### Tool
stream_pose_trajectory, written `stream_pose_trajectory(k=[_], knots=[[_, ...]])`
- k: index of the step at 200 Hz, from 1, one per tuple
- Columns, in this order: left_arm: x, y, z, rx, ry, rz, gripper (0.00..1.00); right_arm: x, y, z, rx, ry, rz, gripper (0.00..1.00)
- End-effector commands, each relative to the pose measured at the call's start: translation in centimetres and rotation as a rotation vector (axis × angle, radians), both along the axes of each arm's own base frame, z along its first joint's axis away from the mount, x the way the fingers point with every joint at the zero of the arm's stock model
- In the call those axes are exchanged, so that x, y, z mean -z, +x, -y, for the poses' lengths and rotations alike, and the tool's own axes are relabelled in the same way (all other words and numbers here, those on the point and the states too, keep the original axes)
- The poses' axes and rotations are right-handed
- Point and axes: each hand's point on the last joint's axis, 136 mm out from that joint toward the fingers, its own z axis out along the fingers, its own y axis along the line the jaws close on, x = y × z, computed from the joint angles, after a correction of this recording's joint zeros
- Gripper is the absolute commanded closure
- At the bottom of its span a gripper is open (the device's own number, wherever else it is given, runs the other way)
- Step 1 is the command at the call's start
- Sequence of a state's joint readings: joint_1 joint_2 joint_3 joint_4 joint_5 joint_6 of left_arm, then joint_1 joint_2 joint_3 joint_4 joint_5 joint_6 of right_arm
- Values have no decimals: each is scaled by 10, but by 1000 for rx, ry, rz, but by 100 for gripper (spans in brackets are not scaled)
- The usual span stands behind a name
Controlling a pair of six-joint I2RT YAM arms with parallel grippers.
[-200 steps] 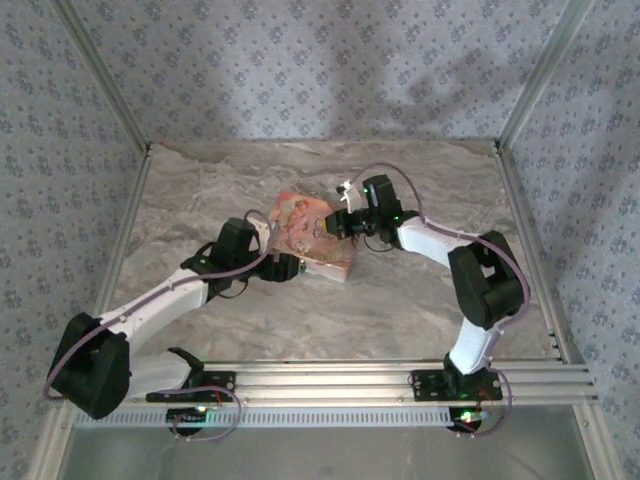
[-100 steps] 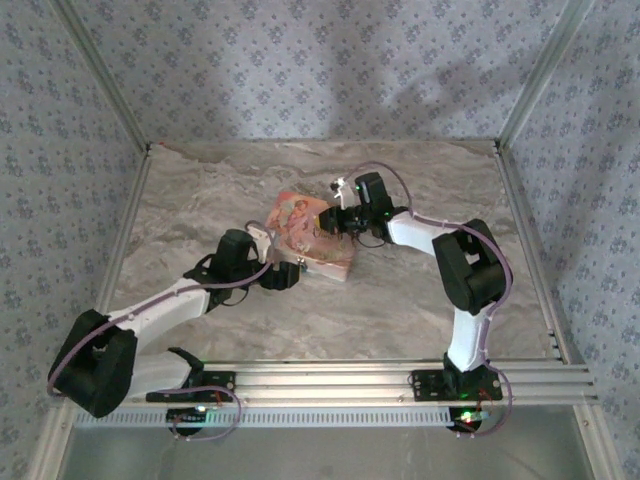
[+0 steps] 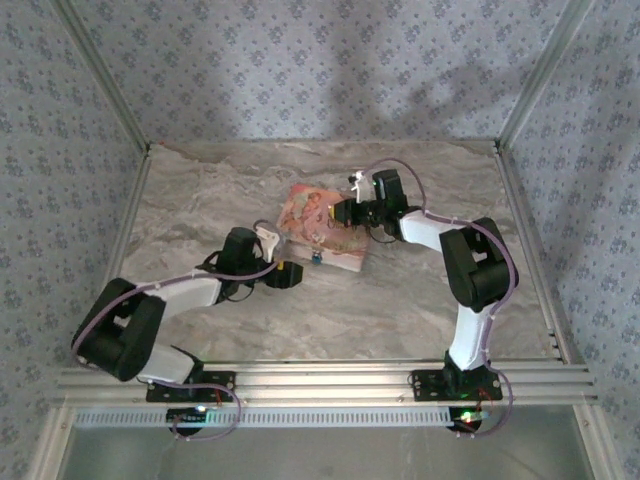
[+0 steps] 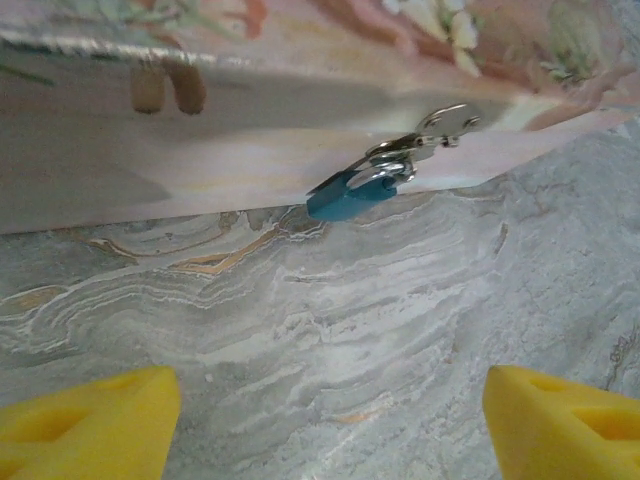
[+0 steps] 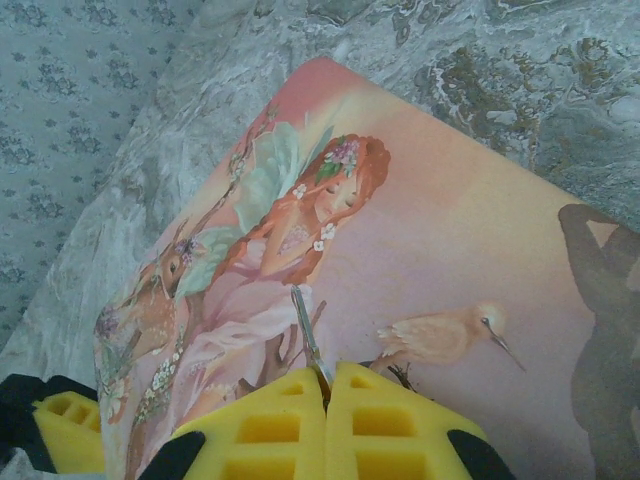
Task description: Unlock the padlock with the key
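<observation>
The blue padlock (image 4: 350, 195) hung on the clasp of the picture box (image 4: 250, 110), upper centre of the left wrist view. The left gripper (image 4: 325, 425) was open above the bench (image 4: 330, 300), short of the padlock. The right gripper (image 5: 328, 388), bottom centre of its view, was closed on the key (image 5: 306, 335) over the lid.

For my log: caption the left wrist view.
Open left gripper faces the blue padlock hanging from the clasp of the pink box.

Blue padlock (image 4: 345, 197) hangs tilted on the hasp (image 4: 441, 122); thin key (image 5: 306, 335) over box lid (image 5: 450, 250).
</observation>
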State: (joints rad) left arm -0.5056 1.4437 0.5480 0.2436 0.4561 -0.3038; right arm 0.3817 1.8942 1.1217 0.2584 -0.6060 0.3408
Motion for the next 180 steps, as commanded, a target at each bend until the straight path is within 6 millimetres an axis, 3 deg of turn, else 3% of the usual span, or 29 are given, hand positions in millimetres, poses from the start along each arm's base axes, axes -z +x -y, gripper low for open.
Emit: stream_pose_trajectory(k=[1,73,126,153,180], knots=[[-15,13,21,60,-50,66,22,44,-11,19,67,-84,-129,100],[-14,46,34,35,-37,131,24,40,-14,22,73,-92,-119,100],[-12,70,26,-7,-39,143,24,39,-14,24,83,-96,-115,100],[-9,74,21,-21,-39,141,24,39,-15,23,84,-95,-116,100],[-10,65,27,18,-59,127,25,39,-15,23,87,-95,-116,100]])
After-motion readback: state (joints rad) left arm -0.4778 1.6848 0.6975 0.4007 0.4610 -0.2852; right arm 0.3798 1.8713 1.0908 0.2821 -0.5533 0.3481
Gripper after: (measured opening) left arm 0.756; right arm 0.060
